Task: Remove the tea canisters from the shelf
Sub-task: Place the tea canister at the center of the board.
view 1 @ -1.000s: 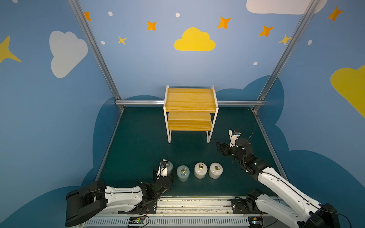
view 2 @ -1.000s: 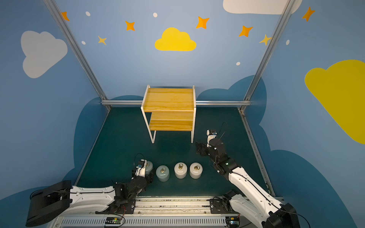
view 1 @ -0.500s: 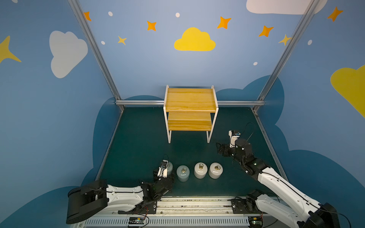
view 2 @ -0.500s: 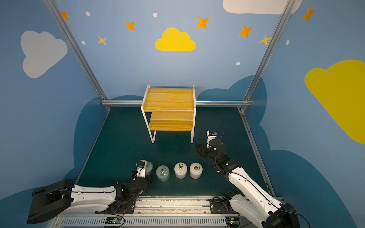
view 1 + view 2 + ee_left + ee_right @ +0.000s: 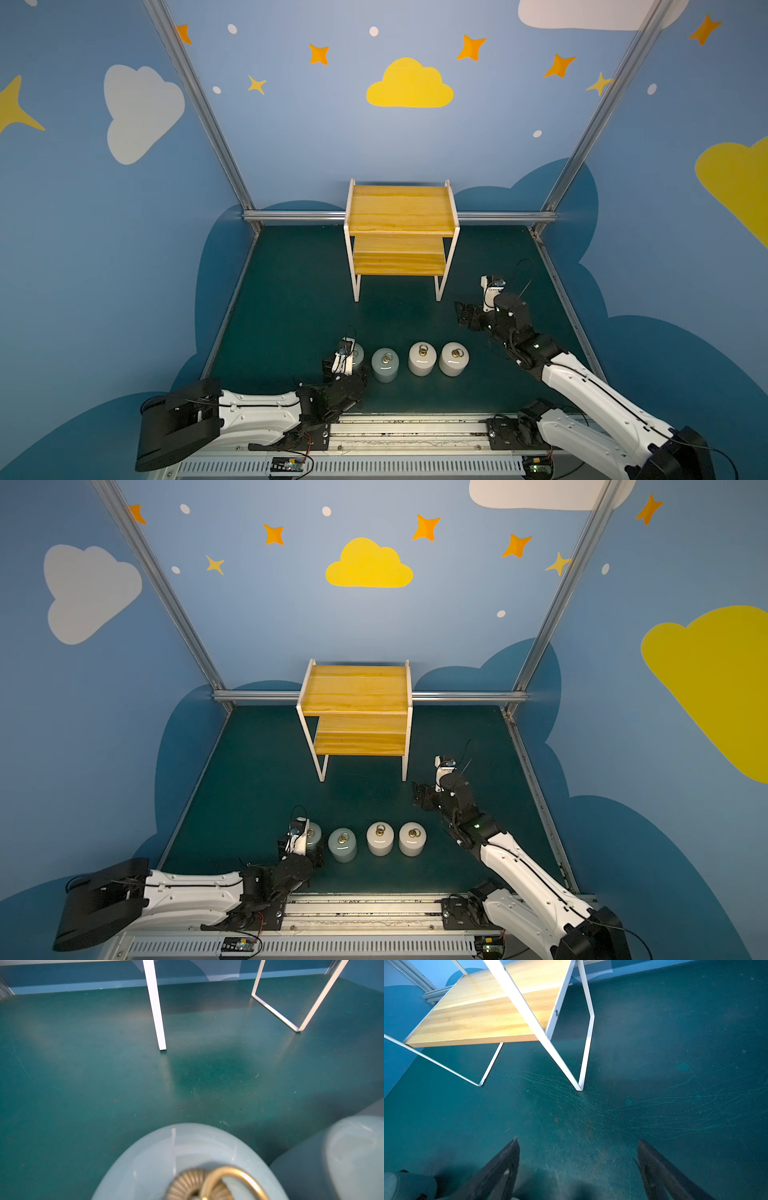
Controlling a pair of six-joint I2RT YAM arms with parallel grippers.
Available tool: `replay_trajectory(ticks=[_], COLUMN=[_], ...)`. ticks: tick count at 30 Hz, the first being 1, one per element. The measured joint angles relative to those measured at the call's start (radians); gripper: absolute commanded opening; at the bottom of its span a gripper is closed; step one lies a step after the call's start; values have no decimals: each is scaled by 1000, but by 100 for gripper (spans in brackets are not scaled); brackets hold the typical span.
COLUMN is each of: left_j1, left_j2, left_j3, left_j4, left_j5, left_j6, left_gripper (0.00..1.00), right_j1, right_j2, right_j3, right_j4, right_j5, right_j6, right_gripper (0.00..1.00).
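As all four tea canisters [image 5: 422, 360] sit off the shelf [image 5: 401, 210], we judge the task finishing. Right fingers [image 5: 500, 1167] spread empty; left fingers [image 5: 329, 368], we cannot tell. Next: retreat without toppling.

pale blue canister [image 5: 187, 1153] close, brass ring [image 5: 245, 1174]; second canister [image 5: 342, 1157] beside; shelf legs [image 5: 156, 1012] beyond

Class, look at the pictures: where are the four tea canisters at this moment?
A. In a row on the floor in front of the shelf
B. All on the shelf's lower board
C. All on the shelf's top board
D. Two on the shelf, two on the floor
A: the grey-blue canisters and the white canisters stand in one row on the green floor in front of the shelf, and both its boards are bare.
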Motion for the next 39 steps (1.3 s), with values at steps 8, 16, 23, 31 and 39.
replay_trajectory(ticks=[8,16,23,31,39], left_j1=[-15,-26,-34,-39,-40], left_j2=[-23,-82,-112,-146,-179], left_j3=[11,13,15,31,50], left_j4=[-48,-120,-162,-203,-251], left_j5=[-2,-2,-2,-1,2], left_j6=[-16,-45,-62,-70,-66], left_gripper=[84,84,85,86,87], right_j1=[0,-6,-6,-6,-7], right_j2=[0,0,0,0,0], right_j3=[-6,-10,-11,-11,-11], right_j4=[0,0,0,0,1], right_j5=[0,0,0,0,0], right_j6=[0,0,2,2,3], right_gripper=[91,91,91,91,91])
